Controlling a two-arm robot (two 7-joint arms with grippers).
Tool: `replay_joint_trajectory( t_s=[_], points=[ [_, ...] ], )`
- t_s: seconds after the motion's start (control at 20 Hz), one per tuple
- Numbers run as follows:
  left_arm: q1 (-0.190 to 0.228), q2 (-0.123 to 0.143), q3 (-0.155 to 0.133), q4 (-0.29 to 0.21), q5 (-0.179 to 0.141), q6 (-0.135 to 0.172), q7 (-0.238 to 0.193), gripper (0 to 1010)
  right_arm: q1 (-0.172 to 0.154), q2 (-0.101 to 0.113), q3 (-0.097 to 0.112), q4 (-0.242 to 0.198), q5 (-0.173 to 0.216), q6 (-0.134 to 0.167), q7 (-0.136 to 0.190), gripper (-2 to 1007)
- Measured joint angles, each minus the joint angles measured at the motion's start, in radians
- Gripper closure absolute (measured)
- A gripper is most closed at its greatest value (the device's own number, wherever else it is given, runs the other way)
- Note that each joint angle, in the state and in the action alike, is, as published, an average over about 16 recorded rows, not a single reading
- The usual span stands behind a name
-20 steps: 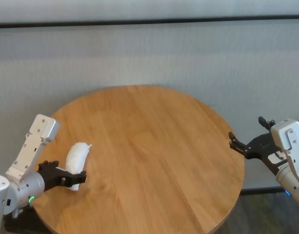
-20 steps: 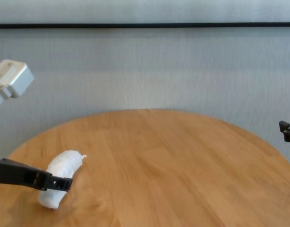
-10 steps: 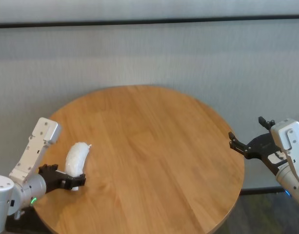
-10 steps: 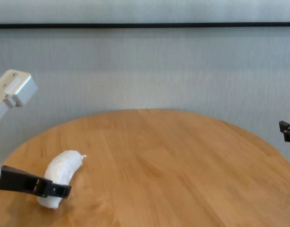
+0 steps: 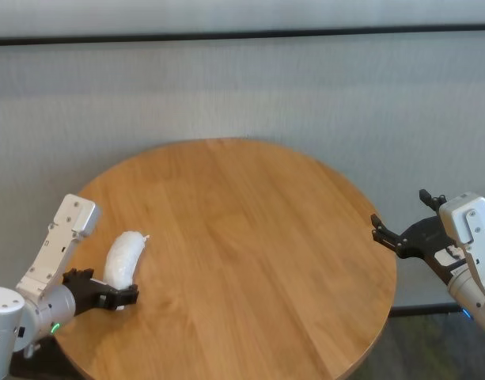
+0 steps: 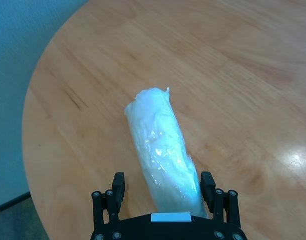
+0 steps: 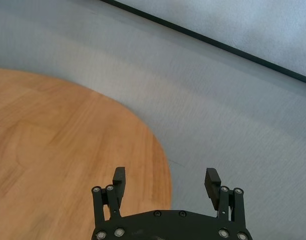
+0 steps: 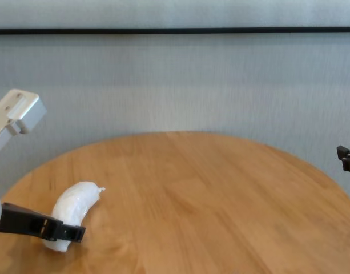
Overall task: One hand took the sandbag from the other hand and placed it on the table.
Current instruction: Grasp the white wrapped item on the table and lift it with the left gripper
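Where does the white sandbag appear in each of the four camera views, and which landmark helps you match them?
Head view: sandbag lies at the table's left edge, by the left gripper.
Chest view: lower left, on the table.
Left wrist view: centre, its near end between the open gripper's fingers.
Right wrist view: not in it.
Shared landmark: the round wooden table, partly visible in every view.

Sandbag [image 6: 165,155] near end hidden behind left gripper [image 6: 163,184] body; right gripper [image 8: 347,158] mostly cut off in chest view.
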Motion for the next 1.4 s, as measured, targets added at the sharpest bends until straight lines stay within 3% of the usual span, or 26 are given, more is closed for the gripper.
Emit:
replay_joint_trajectory(
  t_s=[0.75, 1.4],
  points=[
    [0.001, 0.001, -0.002, 0.003, 0.01, -0.017, -0.015, 47, 0.0, 0.0, 0.0, 0.0, 0.0, 0.0, 0.0, 4],
    [0.001, 0.001, -0.002, 0.002, 0.008, -0.015, -0.011, 325, 0.0, 0.0, 0.0, 0.0, 0.0, 0.0, 0.0, 4]
  ],
)
